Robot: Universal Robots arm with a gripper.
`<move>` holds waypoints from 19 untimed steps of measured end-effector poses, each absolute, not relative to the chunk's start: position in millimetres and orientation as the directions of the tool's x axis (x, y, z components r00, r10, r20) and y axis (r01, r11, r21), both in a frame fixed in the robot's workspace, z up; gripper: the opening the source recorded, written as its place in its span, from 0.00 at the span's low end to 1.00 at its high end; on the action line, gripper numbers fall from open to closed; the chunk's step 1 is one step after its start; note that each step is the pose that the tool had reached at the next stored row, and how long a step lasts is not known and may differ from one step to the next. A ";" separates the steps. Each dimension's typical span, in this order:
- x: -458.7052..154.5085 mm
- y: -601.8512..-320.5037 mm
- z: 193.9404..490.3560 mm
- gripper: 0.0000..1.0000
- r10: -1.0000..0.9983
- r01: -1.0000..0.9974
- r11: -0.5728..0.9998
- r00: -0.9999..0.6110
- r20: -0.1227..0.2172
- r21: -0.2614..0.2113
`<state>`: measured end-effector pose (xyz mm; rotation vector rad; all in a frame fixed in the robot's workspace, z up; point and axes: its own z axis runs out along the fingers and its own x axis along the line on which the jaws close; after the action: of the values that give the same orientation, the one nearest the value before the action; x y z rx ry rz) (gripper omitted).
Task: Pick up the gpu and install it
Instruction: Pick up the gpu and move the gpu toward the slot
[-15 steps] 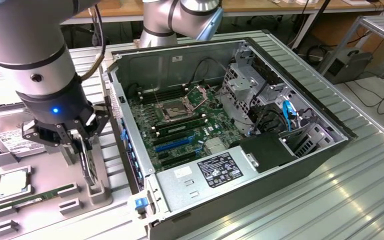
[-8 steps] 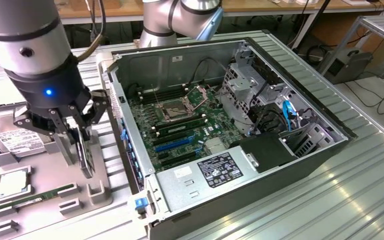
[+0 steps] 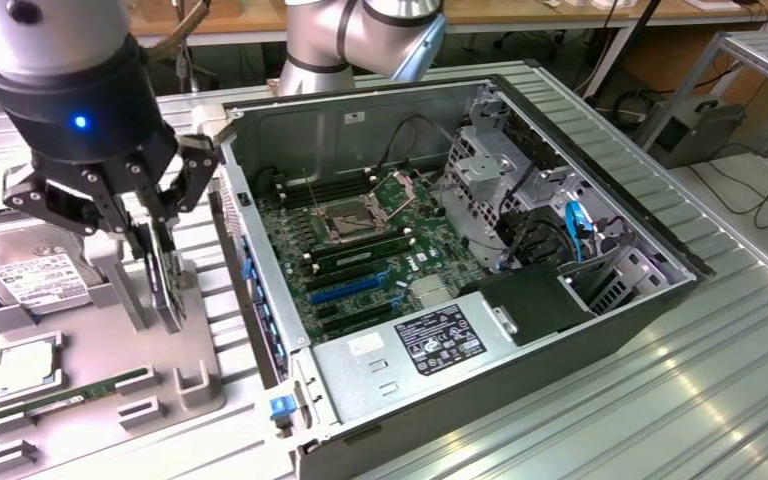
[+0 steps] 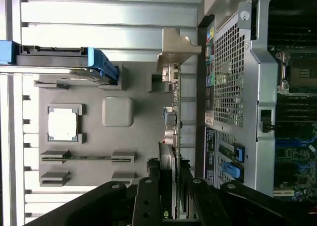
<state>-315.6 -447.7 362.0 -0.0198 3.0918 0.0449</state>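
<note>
I see the gripper [image 3: 157, 250] positioned over the grey parts tray [image 3: 91, 335], which lies at the worktop [image 3: 704, 390] edge on the exterior view's left. The gpu hangs from the gripper above the tray, with its silver bracket at the end away from the gripper. The fingers [image 4: 148, 196] are set narrow, one against each face of the gpu, gripping it. The tray pockets contain a hard drive [image 3: 31, 275], a processor [image 4: 63, 123] and a RAM stick [image 4: 86, 157], each in its own pocket. The computer case [image 3: 357, 110] lies open just beside the tray, motherboard [image 3: 357, 250] exposed.
</note>
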 end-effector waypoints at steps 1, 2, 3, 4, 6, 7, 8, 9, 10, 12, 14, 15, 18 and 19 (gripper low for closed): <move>-314.7 -448.3 367.0 0.26 -0.012 -0.013 0.999 -0.999 -0.049 0.029; -313.9 -448.9 371.4 0.26 -0.012 -0.013 0.999 -0.999 -0.049 0.029; -312.7 -449.8 376.6 0.26 -0.012 -0.013 0.999 -0.999 -0.048 0.029; -311.6 -450.7 381.1 0.26 -0.012 -0.013 0.999 -0.999 -0.047 0.029; -306.8 -454.0 394.8 0.26 -0.012 -0.013 0.999 -0.999 -0.044 0.029; -304.0 -455.4 399.9 0.26 -0.012 -0.013 0.999 -0.999 -0.041 0.029; -300.6 -456.9 405.0 0.26 -0.012 -0.013 0.999 -0.999 -0.039 0.029; -297.6 -458.2 409.3 0.26 -0.012 -0.013 0.999 -0.999 -0.036 0.029; -294.2 -459.5 414.2 0.26 -0.012 -0.013 0.999 -0.999 -0.033 0.029; -286.9 -462.1 423.6 0.26 -0.012 -0.013 0.999 -1.000 -0.027 0.029; -278.5 -464.1 432.5 0.26 -0.012 -0.013 0.999 -1.000 -0.020 0.029; -274.4 -464.8 435.6 0.26 -0.012 -0.013 0.999 -1.000 -0.016 0.029; -255.7 -467.0 441.8 0.26 -0.012 -0.012 0.999 -1.000 0.000 0.029; -249.0 -467.2 442.0 0.26 -0.012 -0.012 0.999 -1.000 0.003 0.029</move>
<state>-249.0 -467.2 442.0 -0.0190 3.1444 0.0461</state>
